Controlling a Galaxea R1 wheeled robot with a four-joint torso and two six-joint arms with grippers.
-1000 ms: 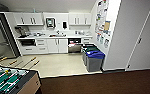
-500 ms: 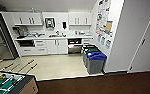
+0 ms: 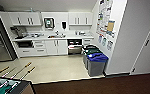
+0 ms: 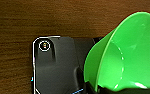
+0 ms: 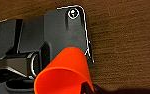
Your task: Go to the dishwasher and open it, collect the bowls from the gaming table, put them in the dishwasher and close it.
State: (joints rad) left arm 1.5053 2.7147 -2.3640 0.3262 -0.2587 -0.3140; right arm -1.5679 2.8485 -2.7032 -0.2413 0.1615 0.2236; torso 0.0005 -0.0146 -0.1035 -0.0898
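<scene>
Left gripper (image 4: 103, 88) holds a green round plastic bowl (image 4: 126, 52); right gripper (image 5: 83, 88) an orange one (image 5: 63, 72) — transport step. Open dishwasher (image 3: 74, 46) far ahead — approach needed.

kitchenette seen from the head view. pale floor (image 3: 53, 68) carrying, at three o'clock, a row of bins (image 3: 94, 60) set against the right-hand wall, the nearest with a blue lid (image 3: 97, 57). at twelve o'clock the white counter (image 3: 53, 37) spans the back wall above white drawers; small items on it are too blurred to name, and the dishwasher (image 3: 74, 46) stands open beneath it. at six o'clock the pale floor ends against dark brown carpet (image 3: 96, 86). at eight o'clock, a corner of the green-field table (image 3: 6, 86) with rods.
</scene>
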